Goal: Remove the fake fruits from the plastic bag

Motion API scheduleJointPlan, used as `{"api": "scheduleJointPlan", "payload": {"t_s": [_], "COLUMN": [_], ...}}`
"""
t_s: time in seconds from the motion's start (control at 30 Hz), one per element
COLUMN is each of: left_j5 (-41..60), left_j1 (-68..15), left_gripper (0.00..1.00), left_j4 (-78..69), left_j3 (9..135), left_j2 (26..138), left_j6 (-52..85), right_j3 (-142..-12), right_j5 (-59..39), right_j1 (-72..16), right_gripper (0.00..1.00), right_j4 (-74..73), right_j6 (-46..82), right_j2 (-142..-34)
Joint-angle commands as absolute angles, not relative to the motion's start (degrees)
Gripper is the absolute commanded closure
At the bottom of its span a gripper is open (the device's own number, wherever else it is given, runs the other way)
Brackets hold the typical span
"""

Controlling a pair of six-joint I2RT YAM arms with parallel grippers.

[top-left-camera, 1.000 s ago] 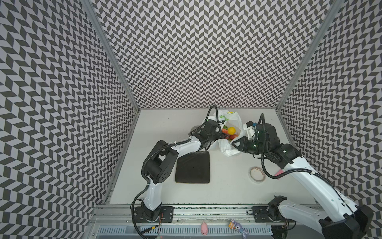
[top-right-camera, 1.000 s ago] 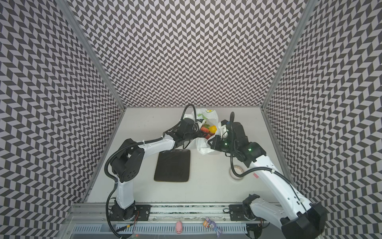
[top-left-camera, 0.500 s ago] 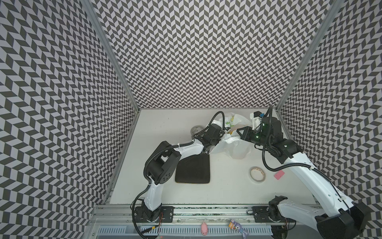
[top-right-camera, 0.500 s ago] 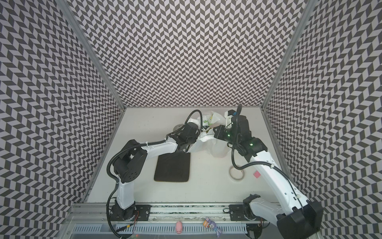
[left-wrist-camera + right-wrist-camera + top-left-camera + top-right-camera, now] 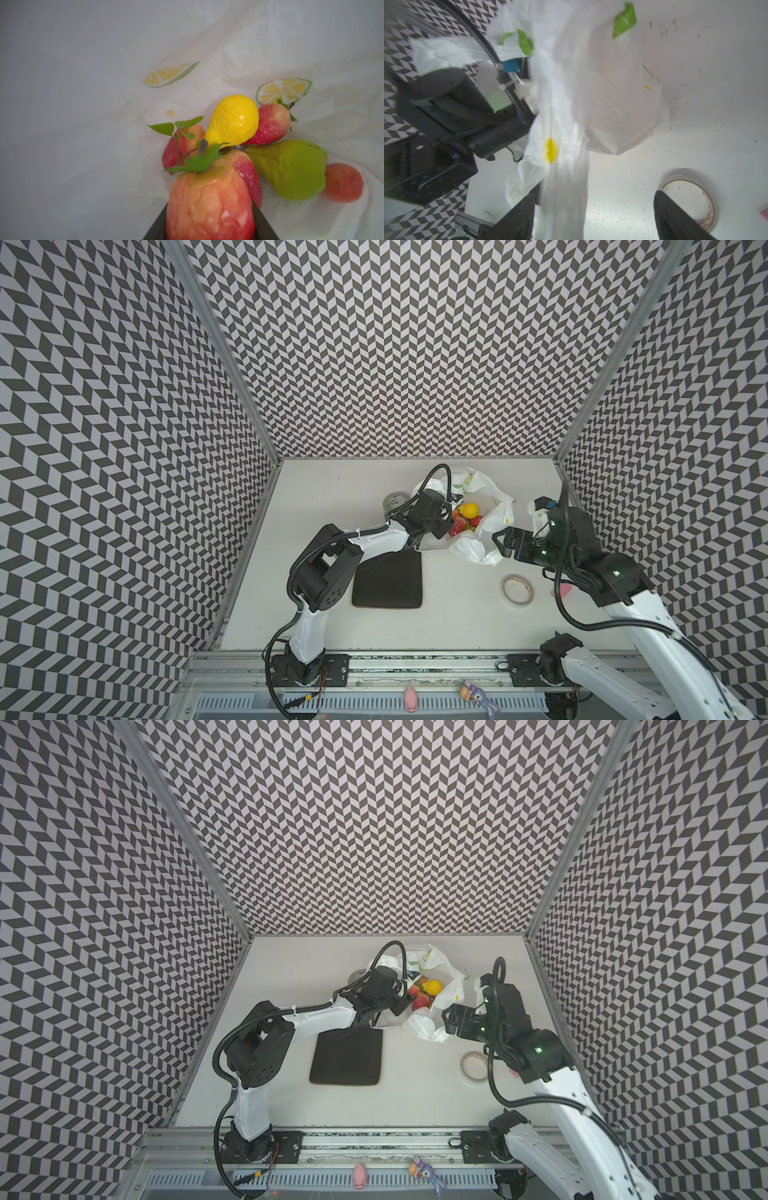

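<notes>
Several fake fruits (image 5: 234,122) heaped inside plastic bag (image 5: 473,549), mouth open, toward rear of table (image 5: 332,506). Left gripper (image 5: 442,527) inside bag mouth, jaws clamped on pink-orange fruit (image 5: 209,207). Right gripper (image 5: 596,218) beside bag, jaws spread wide, clamping nothing; bag film loose between.

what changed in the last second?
The right gripper tugged the plastic bag edge toward the back wall, came back and opened, letting it go. The left gripper stayed clamped on a red-orange fruit inside. The mat and tape roll are unmoved.
</notes>
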State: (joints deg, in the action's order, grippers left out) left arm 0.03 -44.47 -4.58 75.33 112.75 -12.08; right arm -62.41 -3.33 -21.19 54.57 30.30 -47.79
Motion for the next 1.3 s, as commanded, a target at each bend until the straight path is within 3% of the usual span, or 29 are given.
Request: {"api": "scheduleJointPlan", "payload": {"t_s": [0.0,0.23,0.37,0.5,0.6,0.67,0.77,0.83,1.07,1.27], "left_j5": [2.0,3.2,3.6,2.8,2.6,2.5,3.0,3.2,3.1,1.6], "left_j1": [-44.4,-44.4,-44.4,-44.4,-44.4,-44.4,-44.8,-45.2,-47.3,-48.0], "left_gripper": [0.85,0.85,0.85,0.85,0.85,0.86,0.86,0.86,0.87,0.87], "left_j4": [-8.8,-10.4,-11.1,-10.4,-10.4,-10.2,-11.5,-12.5,-13.9,-17.9], "left_j3": [74.0,72.9,72.2,72.0,71.4,71.3,70.0,68.9,68.6,66.2], "left_j2": [109.6,108.5,107.8,107.3,106.6,106.1,104.8,104.0,104.0,99.8], "left_j6": [-12.3,-13.7,-14.5,-16.0,-17.0,-17.5,-18.7,-19.7,-24.1,-25.4], "right_j3": [-69.9,-78.8,-81.9,-82.5,-81.7,-83.6,-87.1,-86.7,-85.0,-83.8], "right_j5": [3.6,6.4,2.0,5.0,6.4,6.5,3.0,-0.9,-8.3,-4.1], "right_j1": [-21.0,-20.9,-19.5,-19.4,-19.2,-19.2,-19.2,-19.1,-19.5,-19.9], "right_gripper": [0.03,0.00,0.01,0.08,0.22,0.42,0.85,1.00,1.00,1.00], "right_j4": [58.7,51.4,49.0,45.2,42.5,43.3,44.3,41.7,33.0,37.2], "right_j6": [31.1,18.4,12.9,11.3,9.1,8.9,10.4,12.3,20.5,20.0], "right_j2": [-48.3,-61.6,-72.1,-77.2,-80.5,-82.9,-84.2,-83.1,-83.3,-86.0]}}
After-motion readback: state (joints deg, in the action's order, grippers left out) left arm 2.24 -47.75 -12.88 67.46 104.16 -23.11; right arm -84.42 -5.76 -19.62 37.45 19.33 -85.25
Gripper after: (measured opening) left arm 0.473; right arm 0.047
